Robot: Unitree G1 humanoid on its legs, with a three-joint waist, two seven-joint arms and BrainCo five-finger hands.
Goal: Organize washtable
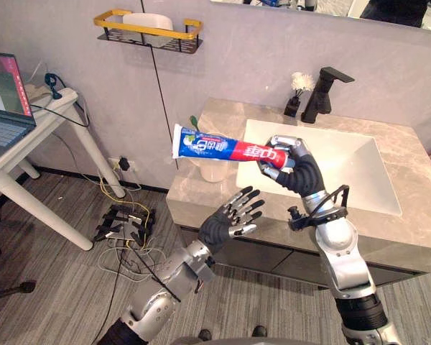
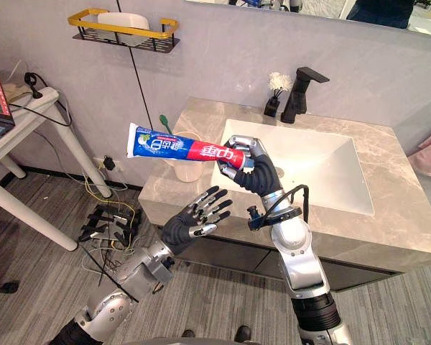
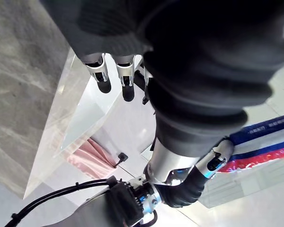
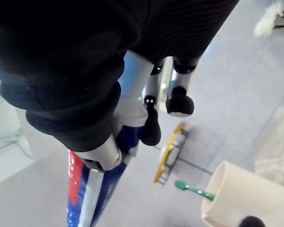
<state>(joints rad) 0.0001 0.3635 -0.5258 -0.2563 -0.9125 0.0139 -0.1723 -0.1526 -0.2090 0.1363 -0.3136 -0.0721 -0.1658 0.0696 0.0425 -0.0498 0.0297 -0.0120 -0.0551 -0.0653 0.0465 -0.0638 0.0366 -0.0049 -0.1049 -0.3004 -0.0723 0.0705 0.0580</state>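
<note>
Blue-and-red toothpaste tube (image 1: 215, 148) in the curled fingers of the right hand (image 1: 296, 169); left hand (image 1: 228, 221) below, fingers spread, empty.

Large white characters on the red half of the toothpaste tube (image 1: 226, 149), just left of the sink (image 1: 348, 169). Smaller white lettering on the blue half, farther from the sink. Too small to spell out.

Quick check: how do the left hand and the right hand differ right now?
The right hand is curled round the red end of the toothpaste tube; the left hand is open, fingers spread, holding nothing. The right hand is raised near the sink, while the left hand is lower, under the tube, at the counter's front edge. Both are in the air.
</note>
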